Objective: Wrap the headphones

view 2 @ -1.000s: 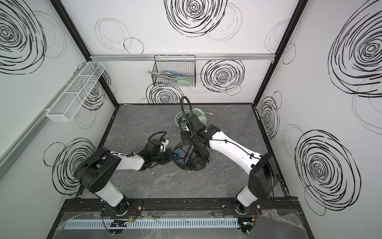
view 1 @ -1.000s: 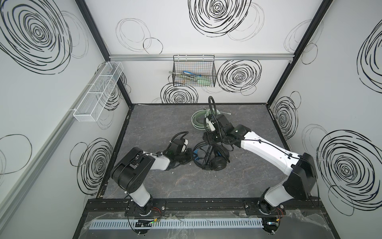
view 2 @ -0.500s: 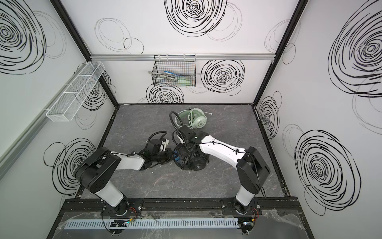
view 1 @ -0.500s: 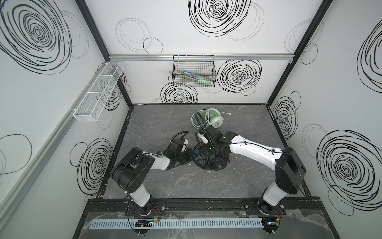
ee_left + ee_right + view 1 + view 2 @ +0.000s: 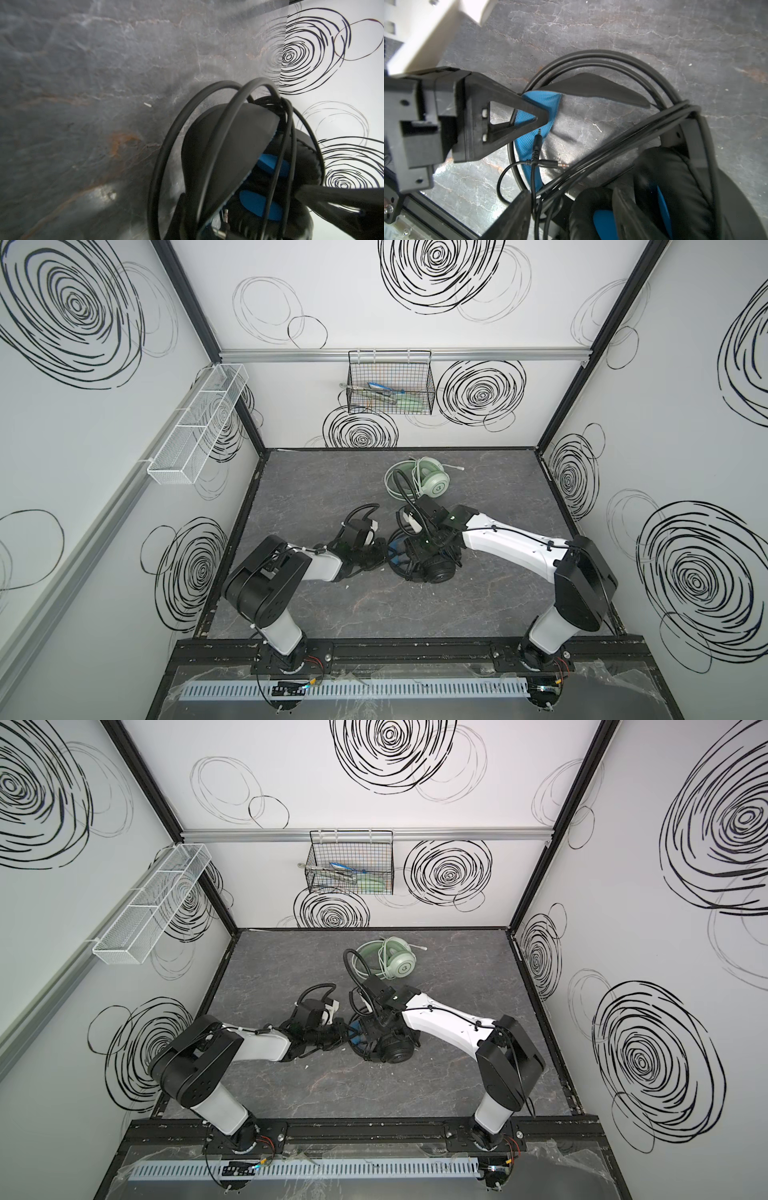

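The black headphones (image 5: 430,570) with blue headband padding (image 5: 537,108) lie mid-table in both top views. Their black cord (image 5: 591,59) is looped round the headband, and its two plugs (image 5: 550,164) lie loose on the table. My left gripper (image 5: 384,558) is shut on the headband; its fingers (image 5: 508,116) pinch the blue padding. My right gripper (image 5: 571,216) hangs low over the headphones, open, with cord strands and an ear cushion (image 5: 591,207) between its jaws. The pale mint-green headphones (image 5: 424,483), white cord coiled, lie behind.
A black wire basket (image 5: 390,385) with tools hangs on the back wall. A white mesh shelf (image 5: 199,423) hangs on the left wall. Walls close three sides, and a black rail (image 5: 374,649) runs along the front edge.
My right gripper has come down and forward from beside the mint headphones, where it was open, to sit over the black headphones. The left arm has not moved.
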You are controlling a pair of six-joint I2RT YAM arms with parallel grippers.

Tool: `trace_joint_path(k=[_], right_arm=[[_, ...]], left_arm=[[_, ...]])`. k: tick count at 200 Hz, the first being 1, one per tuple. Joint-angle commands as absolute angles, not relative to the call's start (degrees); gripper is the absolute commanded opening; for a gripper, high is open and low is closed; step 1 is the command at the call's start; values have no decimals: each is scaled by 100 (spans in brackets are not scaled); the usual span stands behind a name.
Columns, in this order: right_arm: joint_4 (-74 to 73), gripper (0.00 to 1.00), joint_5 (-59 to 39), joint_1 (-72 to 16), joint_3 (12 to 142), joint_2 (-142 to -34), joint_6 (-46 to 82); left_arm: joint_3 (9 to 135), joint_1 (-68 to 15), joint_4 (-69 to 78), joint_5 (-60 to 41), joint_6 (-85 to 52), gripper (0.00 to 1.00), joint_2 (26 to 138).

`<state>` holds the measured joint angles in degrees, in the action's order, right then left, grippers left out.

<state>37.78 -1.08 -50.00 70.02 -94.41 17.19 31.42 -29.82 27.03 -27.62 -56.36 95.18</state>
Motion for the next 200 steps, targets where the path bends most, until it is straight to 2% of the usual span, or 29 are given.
trace_joint_path(k=[1,20,30,49,95,120,149,200], right_arm=[[3783,64,-185,-5065,6878,-9291,1795],[3721,61,-263,-5071,6855,-9296,1786],[3683,54,-317,-5082,6847,-9292,1782],[3676,48,-378,-5139,6857,-9328,1736],[3671,16,-180,-5178,6820,-9235,1785],[3809,0,246,-5121,6816,-9081,1980],[4215,0,1160,-4957,6718,-8745,2478],[4618,0,1856,-4909,6610,-8546,2901]], left_arm=[[3243,-2942,2862,-2883,-5493,0,9545],[3237,-2940,2873,-2874,-5510,0,9545],[3230,-2941,2874,-2874,-5511,0,9532],[3218,-2938,2874,-2865,-5506,0,9512],[3225,-2937,2883,-2865,-5523,0,9496],[3217,-2937,2865,-2865,-5519,0,9492],[3222,-2927,2826,-2839,-5464,0,9475],[3221,-2935,2707,-2795,-5291,0,9548]])
